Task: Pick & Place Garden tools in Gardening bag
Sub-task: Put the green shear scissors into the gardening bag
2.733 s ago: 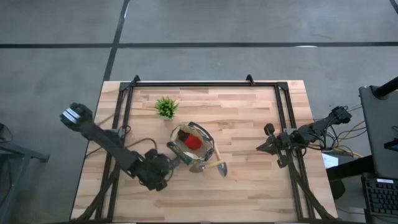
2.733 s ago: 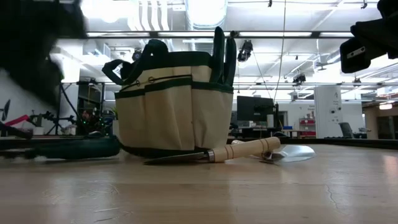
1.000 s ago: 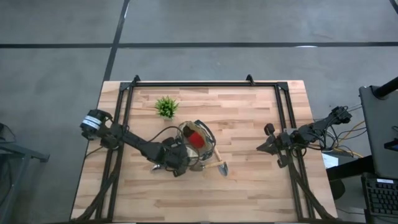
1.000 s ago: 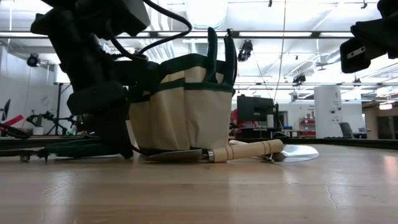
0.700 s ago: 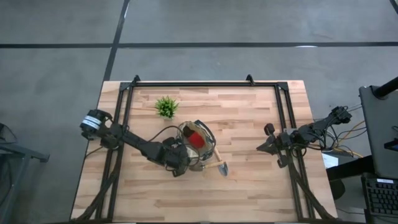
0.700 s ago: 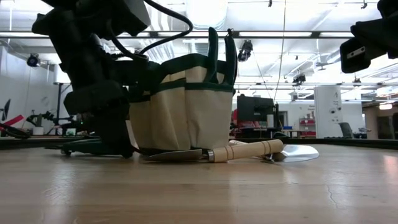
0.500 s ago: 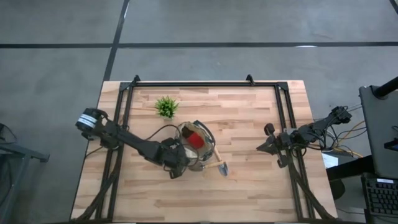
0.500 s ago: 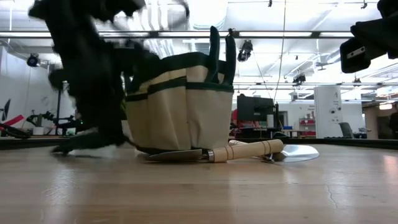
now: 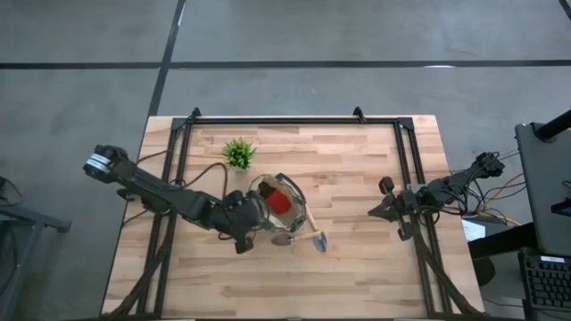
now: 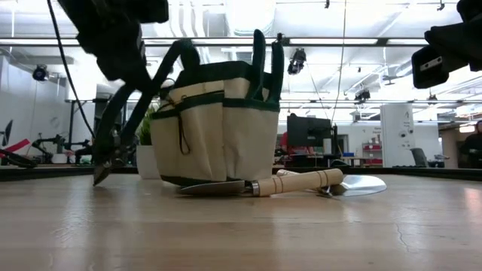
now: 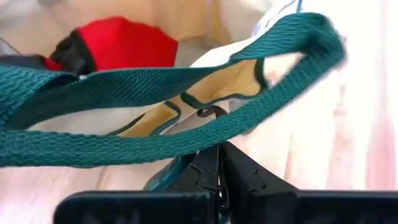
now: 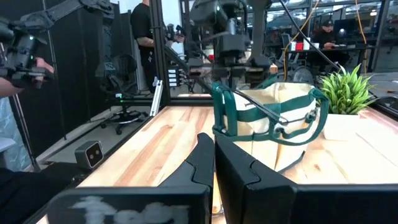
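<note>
My left gripper (image 9: pixel 244 223) is beside the left side of the tan, green-trimmed gardening bag (image 9: pixel 277 203), shut on dark green pruning shears (image 10: pixel 124 120). The bag's green strap (image 11: pixel 155 81) crosses the left wrist view. A red-headed piece (image 11: pixel 118 43) lies inside the bag. Two dark handles (image 10: pixel 267 64) stand up from its rim. Wooden-handled tools (image 10: pixel 294 182) lie on the table against the bag's near right foot, and they also show in the high view (image 9: pixel 308 238). My right gripper (image 9: pixel 379 210) is shut and empty at the table's right. My left gripper pinches one handle (image 11: pixel 166 179) of the pruning shears between its two fingers, coming from above. The shears hang slanting below it, handles up near the bag's rim, blade tip (image 10: pixel 98 178) down at the table top. I cannot tell whether the tip touches the table.
A small spiky green plant (image 9: pixel 238 153) in a white pot stands at the far left of the bag. A black frame (image 9: pixel 294 120) runs along the table's far, left and right sides. People stand in the room beyond the table (image 12: pixel 149 31).
My left gripper has shut on the shears lying left of the bag and gone up with them. The shears have swung from lying flat to hanging slanted, their handle end lifted and their blade tip low. The bag still stands upright.
</note>
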`<control>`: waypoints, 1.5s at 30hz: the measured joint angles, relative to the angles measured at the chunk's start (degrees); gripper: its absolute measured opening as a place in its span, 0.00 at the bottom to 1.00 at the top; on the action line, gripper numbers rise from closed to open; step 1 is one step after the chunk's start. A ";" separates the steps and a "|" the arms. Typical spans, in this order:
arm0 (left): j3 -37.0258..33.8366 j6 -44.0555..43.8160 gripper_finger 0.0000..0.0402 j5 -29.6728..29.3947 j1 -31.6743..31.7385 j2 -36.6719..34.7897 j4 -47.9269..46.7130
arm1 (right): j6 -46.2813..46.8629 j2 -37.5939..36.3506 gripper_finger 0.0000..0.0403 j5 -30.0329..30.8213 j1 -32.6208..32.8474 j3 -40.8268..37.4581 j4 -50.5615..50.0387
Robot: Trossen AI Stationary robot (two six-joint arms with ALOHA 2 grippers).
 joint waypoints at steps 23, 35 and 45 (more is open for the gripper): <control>0.03 4.09 0.02 -2.09 -2.93 -6.99 5.87 | 0.00 -0.02 0.02 0.01 0.00 0.01 0.02; 1.20 8.10 0.02 -17.40 -3.48 -14.08 -0.47 | 0.00 -0.02 0.02 0.00 -0.01 0.01 0.00; -0.57 8.12 0.02 -40.91 -3.18 -17.24 -5.58 | 0.00 -0.07 0.02 -0.01 0.01 0.00 0.01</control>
